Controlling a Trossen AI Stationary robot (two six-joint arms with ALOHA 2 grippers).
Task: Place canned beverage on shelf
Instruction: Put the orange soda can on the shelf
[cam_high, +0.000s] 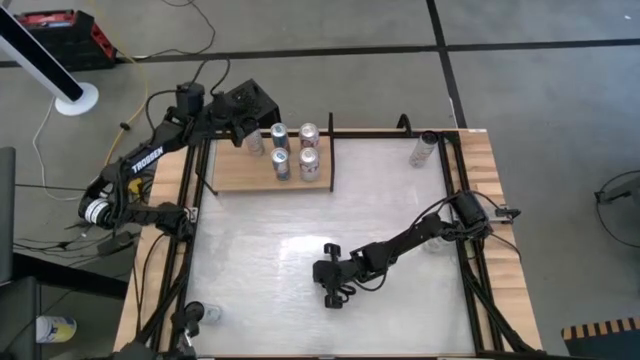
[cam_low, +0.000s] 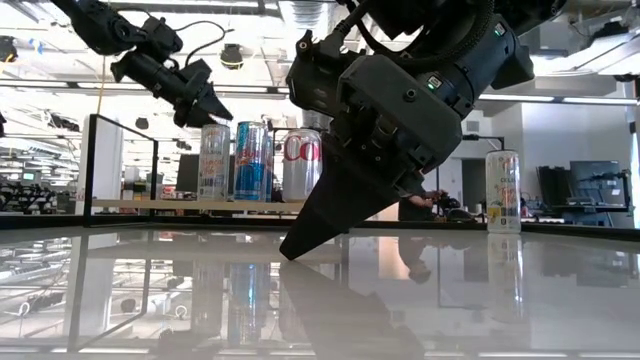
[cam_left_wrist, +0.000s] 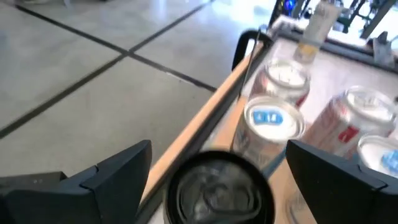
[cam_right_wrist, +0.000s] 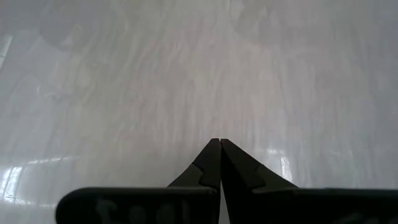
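Left gripper (cam_high: 252, 137) up at far-left end of shelf (cam_high: 235, 172), fingers spread wide, hanging right over newest can (cam_left_wrist: 217, 190) without touching it. That can stands upright on shelf, just left of four more cans (cam_high: 294, 150) bunched in a square. Right gripper (cam_high: 332, 297) parked mid-surface, pinched fully closed, nothing in it, tip down on white surface (cam_high: 300, 230). One lone tall can (cam_high: 424, 148) stands at far-right corner, well apart from shelf.
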